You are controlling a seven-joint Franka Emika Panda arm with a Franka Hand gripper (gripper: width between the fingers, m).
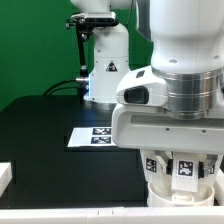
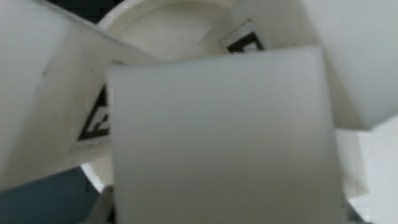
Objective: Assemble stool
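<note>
Probably a robotics lab: black table [image 1: 40, 125], marker board [image 1: 100, 137], green backdrop [image 1: 35, 40].

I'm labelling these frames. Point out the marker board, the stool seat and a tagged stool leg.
marker board [image 1: 100, 136], exterior view, its tagged face.
stool seat [image 2: 169, 22], wrist view, curved rim.
stool leg [image 1: 186, 170], exterior view, its tagged side.

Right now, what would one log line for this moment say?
task: stool assembly | gripper: low over tagged white parts | jaws: closed on one | marker board: flat on table
</note>
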